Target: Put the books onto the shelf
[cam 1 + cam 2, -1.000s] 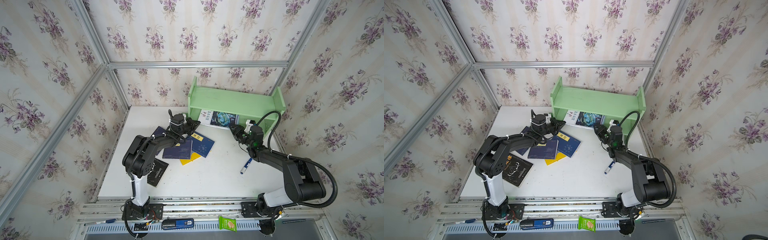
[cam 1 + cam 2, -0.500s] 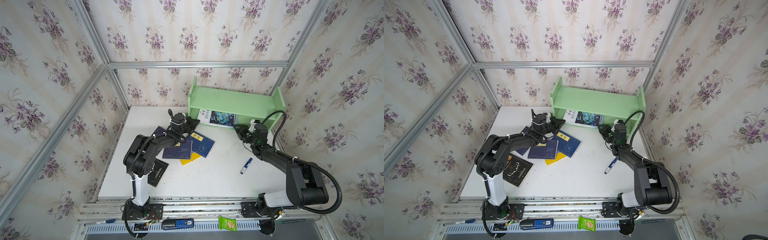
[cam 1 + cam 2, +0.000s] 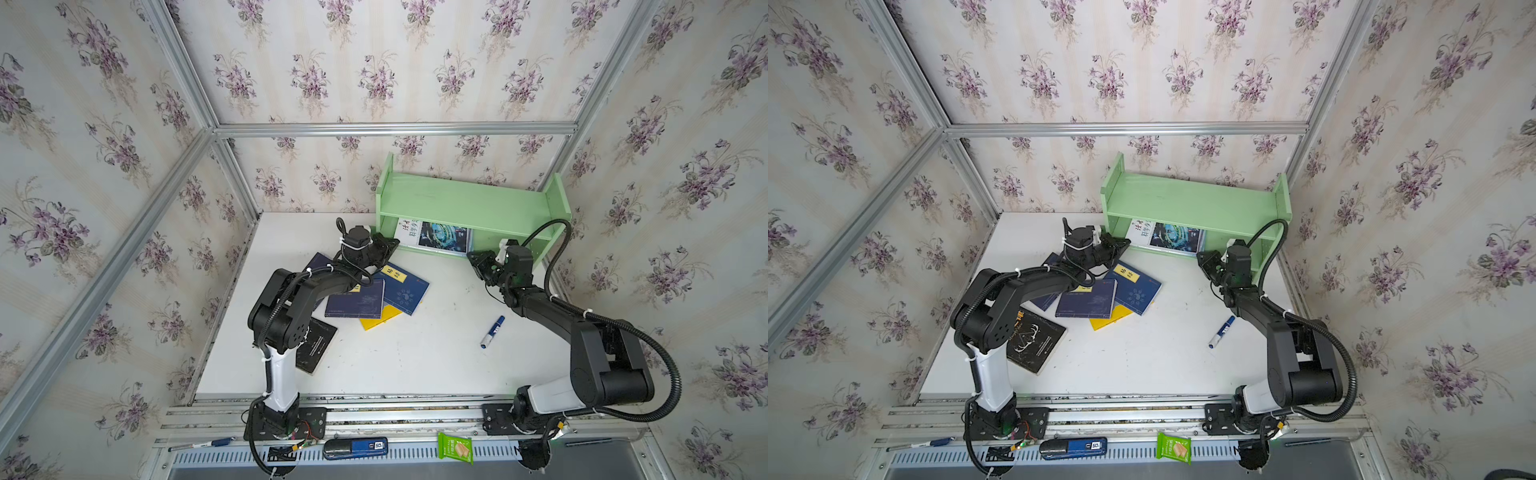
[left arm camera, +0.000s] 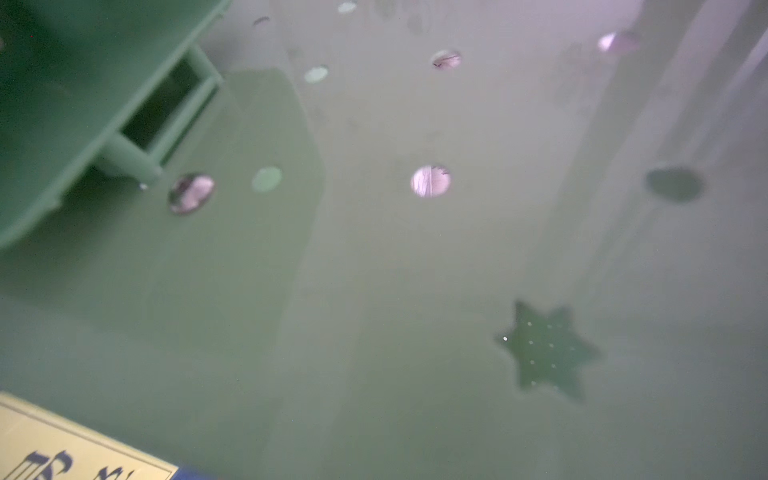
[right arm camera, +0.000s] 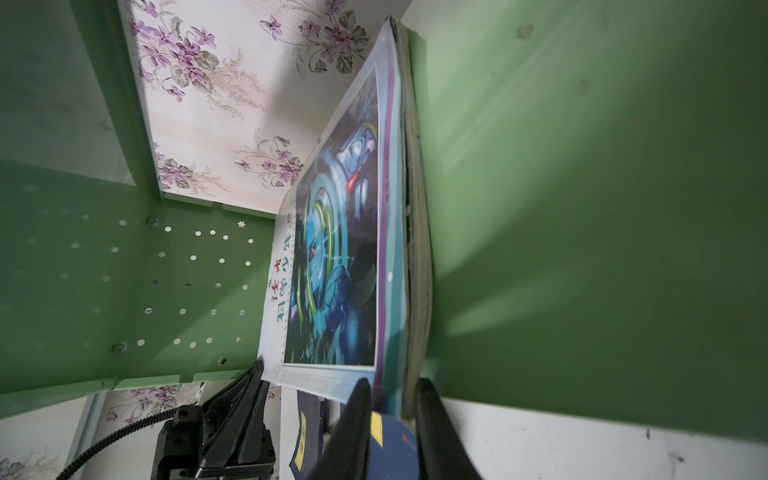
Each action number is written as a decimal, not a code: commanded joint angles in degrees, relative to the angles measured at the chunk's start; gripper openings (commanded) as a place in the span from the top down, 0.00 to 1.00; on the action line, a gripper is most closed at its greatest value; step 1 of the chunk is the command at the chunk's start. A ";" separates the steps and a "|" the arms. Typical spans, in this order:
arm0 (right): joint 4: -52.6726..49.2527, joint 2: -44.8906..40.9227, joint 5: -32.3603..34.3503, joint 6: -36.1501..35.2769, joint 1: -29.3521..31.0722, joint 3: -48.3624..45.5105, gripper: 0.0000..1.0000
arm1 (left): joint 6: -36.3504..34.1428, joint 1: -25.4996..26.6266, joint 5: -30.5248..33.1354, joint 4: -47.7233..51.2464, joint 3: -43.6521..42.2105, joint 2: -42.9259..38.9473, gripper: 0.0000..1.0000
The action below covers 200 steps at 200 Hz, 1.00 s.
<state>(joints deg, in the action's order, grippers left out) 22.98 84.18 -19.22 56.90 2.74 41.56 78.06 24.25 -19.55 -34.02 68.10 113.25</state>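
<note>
The pale green shelf (image 3: 469,203) (image 3: 1192,199) stands at the back right. A white-and-blue magazine (image 3: 436,237) (image 5: 340,257) lies on its lower tier, its front edge sticking out. My right gripper (image 3: 473,257) (image 5: 395,399) is shut on the magazine's right front corner, one finger on each face. My left gripper (image 3: 392,245) (image 5: 249,390) is shut, its tip against the magazine's left front corner. On the table lie navy books (image 3: 401,286) (image 3: 355,299) over a yellow book (image 3: 382,318), and a black book (image 3: 1036,340) beside the left arm.
A blue-and-white marker pen (image 3: 492,331) lies on the table right of the books, beside the right forearm. The shelf's perforated side panel (image 4: 374,249) fills the left wrist view. A green packet (image 3: 455,448) and a blue device (image 3: 355,448) lie on the front rail.
My right gripper's jaws have narrowed onto the magazine's corner, and the magazine has slid slightly deeper into the shelf. The left arm has stayed in place.
</note>
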 commanded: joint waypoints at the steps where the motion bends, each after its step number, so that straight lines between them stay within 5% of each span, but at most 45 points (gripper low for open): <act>1: 0.28 0.37 0.60 -1.19 0.06 1.07 0.76 | 0.25 -0.39 0.68 -1.84 0.37 0.16 0.84; 57: -4.18 -3.27 3.07 -3.27 0.06 0.36 0.64 | -0.54 -0.96 2.62 -1.14 -3.61 -3.52 0.62; 139: -8.23 -7.71 3.81 -6.31 0.07 0.01 0.59 | -7.90 -0.99 3.89 4.48 -6.27 -9.49 0.58; 200: -6.46 -6.79 1.76 -7.77 0.07 0.70 0.54 | -11.97 -0.96 3.57 5.05 -6.78 -9.45 0.41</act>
<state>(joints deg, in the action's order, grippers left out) 14.52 76.79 -16.43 50.52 2.76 41.54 68.40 23.27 -16.01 -28.64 60.99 103.24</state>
